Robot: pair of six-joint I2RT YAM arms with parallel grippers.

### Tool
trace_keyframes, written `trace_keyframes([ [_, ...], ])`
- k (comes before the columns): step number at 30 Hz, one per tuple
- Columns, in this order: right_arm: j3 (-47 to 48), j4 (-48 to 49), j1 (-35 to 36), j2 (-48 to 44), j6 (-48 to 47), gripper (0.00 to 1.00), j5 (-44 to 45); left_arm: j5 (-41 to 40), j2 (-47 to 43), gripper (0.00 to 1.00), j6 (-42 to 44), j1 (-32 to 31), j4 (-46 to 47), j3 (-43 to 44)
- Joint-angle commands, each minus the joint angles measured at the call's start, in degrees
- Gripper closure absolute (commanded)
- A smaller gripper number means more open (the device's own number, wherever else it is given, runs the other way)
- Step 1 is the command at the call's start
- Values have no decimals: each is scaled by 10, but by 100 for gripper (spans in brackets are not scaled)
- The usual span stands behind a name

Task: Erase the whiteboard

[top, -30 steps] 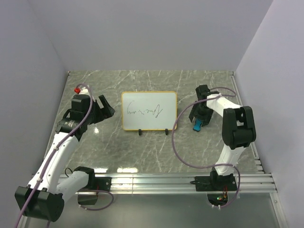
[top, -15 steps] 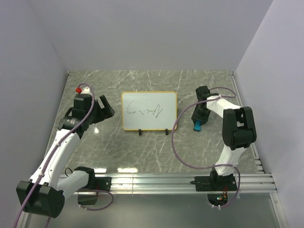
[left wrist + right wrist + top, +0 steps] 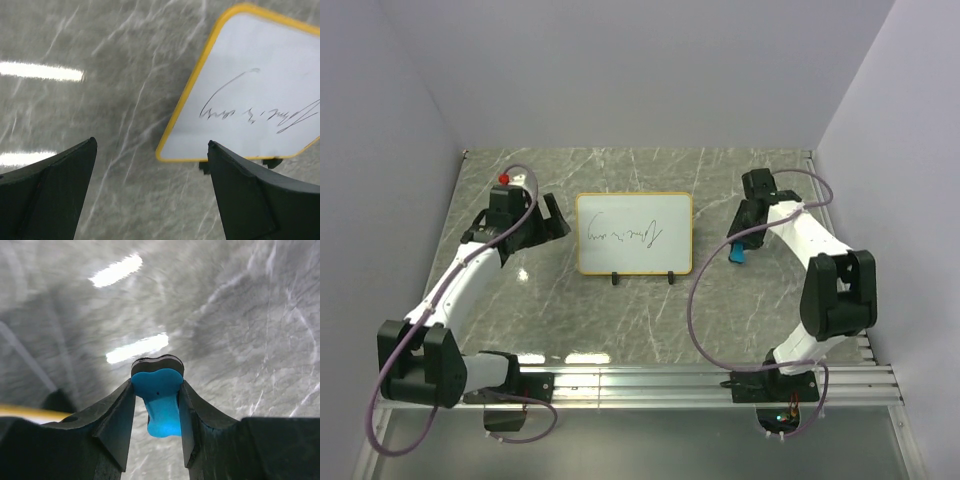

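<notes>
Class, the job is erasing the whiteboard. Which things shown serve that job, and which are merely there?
Serve the job: whiteboard, scribbled on; blue eraser, clamped in right gripper.
Merely there: left gripper, open and empty; metal rail; marble table.

Table (image 3: 620, 320): grey marble-look top with white veins running across it, sitting between pale walls (image 3: 640, 70) on the left, far and right sides. Whiteboard (image 3: 634, 233) is resting on it, roughly centred left-right and a bit toward the far side, long edges running left-right. The frame is showing yellow-tan with rounded corners, and a black scribble (image 3: 625, 235) is running across the white face. Two small black feet (image 3: 615, 278) are poking out at the board's near edge, touching the tabletop. Silver rail (image 3: 650, 385) is running left-right along the table's near edge. Glare patches (image 3: 585, 357) are reflecting off the top just on the far side of that rail.
</notes>
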Motion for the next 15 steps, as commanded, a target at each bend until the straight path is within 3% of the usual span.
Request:
trace_keyframes([
  [1,38,-30,2,-42,-6,100,-14,110,16,2,42,30,132,26],
  [7,25,-57,3,-104,1,100,-31,269,99,3,56,57,244,57],
  [15,-22,-61,4,-159,13,100,-45,355,223,7,31,59,300,109],
])
